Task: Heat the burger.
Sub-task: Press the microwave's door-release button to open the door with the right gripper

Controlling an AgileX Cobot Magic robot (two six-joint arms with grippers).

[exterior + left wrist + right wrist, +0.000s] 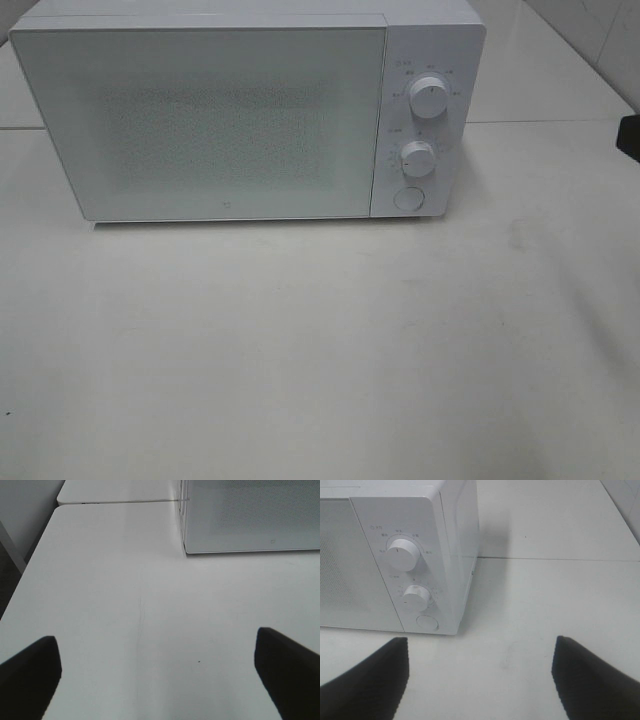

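White microwave point(240, 115) stands at the back of the white tabletop point(300, 350), door point(200, 120) shut. Control panel on its right side: upper knob point(428, 100), lower knob point(418, 157), round button point(407, 198) beneath.

Left claw point(155, 647): dark fingers point(30, 675) wide apart, nothing between them, over bare tabletop, facing the microwave's lower left front corner.

Right claw point(481, 647): fingers point(370, 680) apart, holding nothing, over the tabletop just before the panel corner.

Burger: not seen in any view; cannot tell where it sits, and the frosted door hides the inside.
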